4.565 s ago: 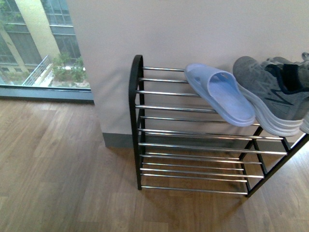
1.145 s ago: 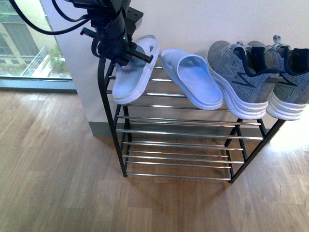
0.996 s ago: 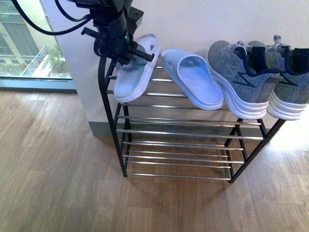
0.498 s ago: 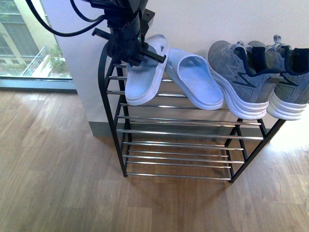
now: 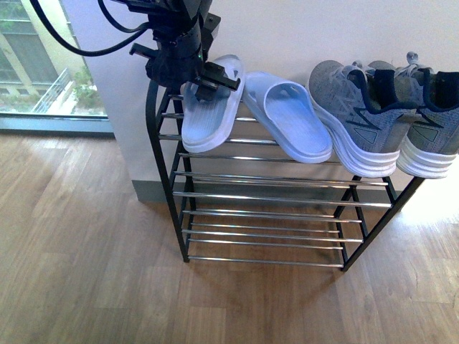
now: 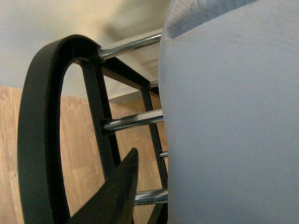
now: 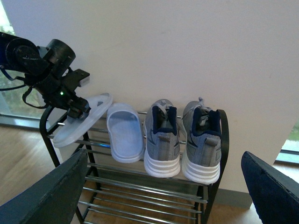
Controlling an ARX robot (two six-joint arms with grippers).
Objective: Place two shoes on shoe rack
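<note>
I see a plain off-white wall [image 5: 301,29] ahead of me, with a grey skirting strip [image 5: 147,192] along its foot where it meets the floor. The floor [image 5: 79,244] is wood-look planking in warm brown, with a bright patch of light towards its right edge. At the wall's left edge a window [image 5: 36,57] runs down almost to the floor, and through it I can make out a pale building and some greenery in daylight.

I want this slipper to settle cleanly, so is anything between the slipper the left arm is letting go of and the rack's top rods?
Nothing visible. The left gripper is letting go of the slipper, which rests on the top rods at the left end of the shoe rack; the second slipper lies close beside it.
</note>
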